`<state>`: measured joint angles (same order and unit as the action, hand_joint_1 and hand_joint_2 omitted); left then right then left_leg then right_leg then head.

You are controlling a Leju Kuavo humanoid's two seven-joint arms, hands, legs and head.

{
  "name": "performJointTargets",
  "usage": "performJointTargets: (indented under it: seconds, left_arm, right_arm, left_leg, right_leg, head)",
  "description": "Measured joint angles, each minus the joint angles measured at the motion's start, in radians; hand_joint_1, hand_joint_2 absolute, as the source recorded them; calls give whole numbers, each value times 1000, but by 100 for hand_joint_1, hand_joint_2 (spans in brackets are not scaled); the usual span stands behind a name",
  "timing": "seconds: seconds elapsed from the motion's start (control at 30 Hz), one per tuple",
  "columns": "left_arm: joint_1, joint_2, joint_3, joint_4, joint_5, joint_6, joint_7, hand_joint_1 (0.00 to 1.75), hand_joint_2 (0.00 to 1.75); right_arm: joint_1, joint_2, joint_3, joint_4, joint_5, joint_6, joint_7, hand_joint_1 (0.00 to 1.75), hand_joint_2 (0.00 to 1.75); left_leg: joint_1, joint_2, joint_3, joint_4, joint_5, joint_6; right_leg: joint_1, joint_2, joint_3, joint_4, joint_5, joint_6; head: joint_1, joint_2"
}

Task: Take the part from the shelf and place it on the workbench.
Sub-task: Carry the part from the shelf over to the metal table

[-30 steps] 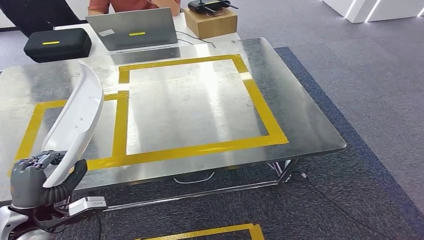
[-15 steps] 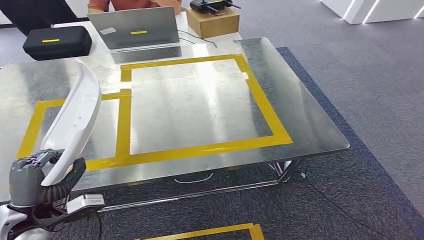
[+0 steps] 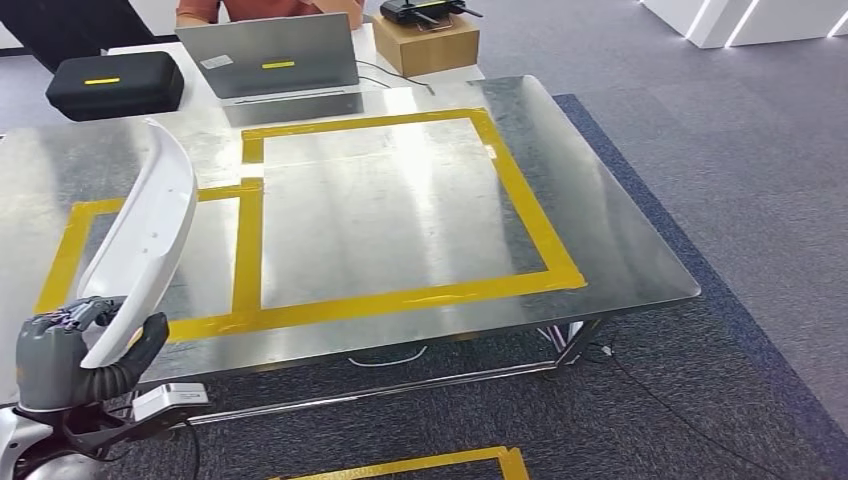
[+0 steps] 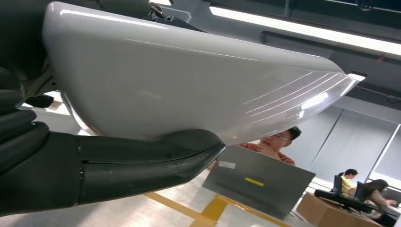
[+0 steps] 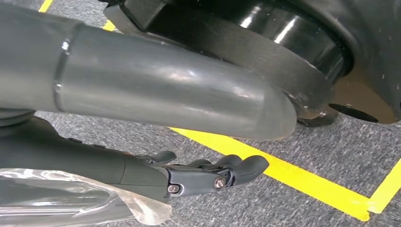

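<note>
The robot's left hand (image 3: 62,352) grips the lower end of a long, curved white part (image 3: 145,240), thumb on one side and dark fingers on the other. The part rises steeply from the hand and leans out over the near left corner of the desk (image 3: 620,250), held up in the air rather than resting on the metal top. From the left wrist view the same part (image 4: 189,80) shows as a glossy pale shell with the thick thumb (image 4: 146,161) pressed along its underside.

The desk is a shiny steel sheet marked with yellow tape (image 3: 520,200): one large rectangle in the middle and a smaller one at its left, which the part partly covers from the head view. At the far edge sits an open grey laptop (image 3: 268,55), with a black case (image 3: 115,85) to its left and a cardboard box (image 3: 423,42) to its right carrying a black device. A person in an orange top (image 3: 270,8) sits behind the laptop. Two more people sit further off, seen from the left wrist.

The right hand (image 5: 198,177) hangs low over grey carpet (image 5: 312,156) crossed by yellow floor tape (image 5: 302,182). Its fingers are loosely extended and apart, holding nothing. A piece of clear plastic wrap (image 5: 71,198) lies along its forearm.
</note>
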<state>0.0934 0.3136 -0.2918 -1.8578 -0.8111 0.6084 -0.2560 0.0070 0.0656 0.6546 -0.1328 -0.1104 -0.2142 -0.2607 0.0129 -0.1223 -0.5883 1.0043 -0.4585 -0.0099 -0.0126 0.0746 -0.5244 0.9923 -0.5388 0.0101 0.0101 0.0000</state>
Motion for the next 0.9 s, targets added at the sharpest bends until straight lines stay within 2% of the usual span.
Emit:
performJointTargets:
  seconds: [0.17, 0.4, 0.73, 0.9]
  left_arm:
    - [-1, 0, 0, 2, -5, -11, 9, 175, 175]
    - [-22, -1, 24, 46, -9, -54, 76, 175, 175]
    - [-43, -6, 48, 101, -5, -63, 89, 175, 175]
    - [-113, -6, 95, 203, -48, -73, 155, 175, 175]
  right_arm:
    - [0, 0, 0, 0, 4, 0, 2, 0, 0]
    - [0, 0, 0, 0, 12, 3, 12, 0, 0]
    - [-1, 0, 0, -2, 17, 4, 14, 0, 0]
    - [-3, 0, 4, -6, 25, 6, 20, 0, 0]
  left_leg:
    - [0, 0, 0, 0, 0, 0]
    - [0, 0, 0, 0, 0, 0]
    - [0, 0, 0, 0, 0, 0]
    - [0, 0, 0, 0, 1, 0]
  right_leg:
    - [0, 0, 0, 0, 0, 0]
    - [0, 0, 0, 0, 0, 0]
    - [0, 0, 1, 0, 0, 1]
    - [0, 0, 0, 0, 1, 1]
  head:
    - [0, 0]
    - [0, 0]
    - [0, 0]
    - [0, 0]
